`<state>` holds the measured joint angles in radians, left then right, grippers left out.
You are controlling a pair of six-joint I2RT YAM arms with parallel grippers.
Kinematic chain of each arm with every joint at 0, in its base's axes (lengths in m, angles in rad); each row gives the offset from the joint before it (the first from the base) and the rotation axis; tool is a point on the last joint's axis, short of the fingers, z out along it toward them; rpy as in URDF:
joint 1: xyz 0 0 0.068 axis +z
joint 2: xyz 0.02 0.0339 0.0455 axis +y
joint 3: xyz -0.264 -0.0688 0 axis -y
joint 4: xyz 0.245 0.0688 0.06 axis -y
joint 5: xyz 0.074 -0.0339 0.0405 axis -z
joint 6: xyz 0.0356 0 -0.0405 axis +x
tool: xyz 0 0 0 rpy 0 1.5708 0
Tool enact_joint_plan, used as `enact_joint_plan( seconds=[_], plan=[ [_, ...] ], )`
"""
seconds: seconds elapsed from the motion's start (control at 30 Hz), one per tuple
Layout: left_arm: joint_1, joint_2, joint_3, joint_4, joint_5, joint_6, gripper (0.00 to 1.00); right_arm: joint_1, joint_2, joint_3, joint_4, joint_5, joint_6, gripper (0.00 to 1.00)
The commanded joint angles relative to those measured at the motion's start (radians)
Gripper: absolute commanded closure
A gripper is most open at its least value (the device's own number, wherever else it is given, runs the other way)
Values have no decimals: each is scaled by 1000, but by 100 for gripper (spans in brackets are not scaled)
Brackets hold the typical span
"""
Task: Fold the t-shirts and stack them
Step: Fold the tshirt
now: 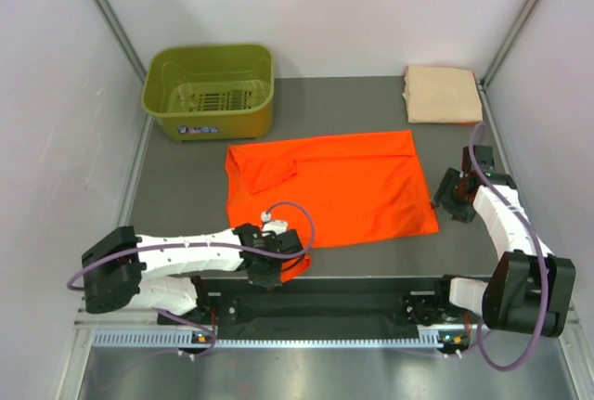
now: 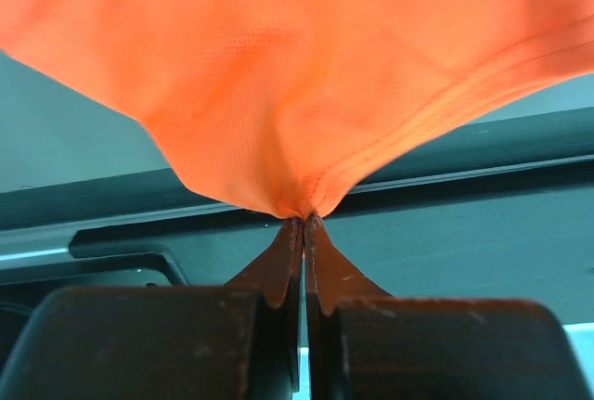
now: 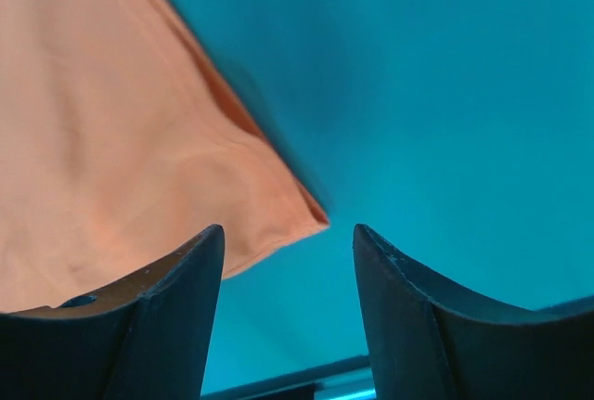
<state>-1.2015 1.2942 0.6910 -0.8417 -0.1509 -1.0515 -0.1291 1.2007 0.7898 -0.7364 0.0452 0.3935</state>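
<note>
The orange t-shirt [image 1: 329,187] lies spread flat in the middle of the gray table [image 1: 348,103], with a flap of cloth folded in near its far-left corner. From above, the left gripper [image 1: 272,265] sits over the shirt's near-left corner, but the wrist hides its jaws. The left wrist view shows them: the two fingers [image 2: 283,265] are pressed together on a pinch of orange cloth, which rises from the tips like a tent, a stitched hem running along its right side.

In the top view the right gripper [image 1: 448,198] sits just off the shirt's right edge, close to its near-right corner. Only the right wrist camera shows its fingers [image 3: 176,307] standing apart with nothing between them. The shirt's corner lies ahead of the gap between the fingers, looking paler there against a table tinted teal.

The wrist cameras miss everything else. The pale peach-tan t-shirt [image 1: 443,94] lies folded in a square at the far-right corner, apart from the orange one, and an olive-green plastic basket [image 1: 209,112] stands at the far left
</note>
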Motion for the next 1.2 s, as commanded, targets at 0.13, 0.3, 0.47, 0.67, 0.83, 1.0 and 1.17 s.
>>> enact_joint_plan(
  seconds=[0.13,0.3,0.47,0.67,0.83,1.0,1.17],
  plan=[
    [72,-70,146,-105,-85,88,100,-81,-1,-77,-44,-27,68,48],
    [125,-75,160,-88,-72,146,100,-101,75,-89,11,-42,77,53],
    [148,-68,156,-76,-46,165,100,-101,102,-100,61,-88,76,55],
    [180,-93,139,-54,-38,171,100,-101,151,-118,106,-97,91,58],
    [183,-118,130,-69,-44,170,100,-99,227,-87,106,-113,96,78],
    [184,-167,122,-96,-45,145,100,-99,174,-135,52,-87,108,100],
    [186,-202,125,-111,-55,140,100,-99,148,-121,37,-68,102,100]
  ],
)
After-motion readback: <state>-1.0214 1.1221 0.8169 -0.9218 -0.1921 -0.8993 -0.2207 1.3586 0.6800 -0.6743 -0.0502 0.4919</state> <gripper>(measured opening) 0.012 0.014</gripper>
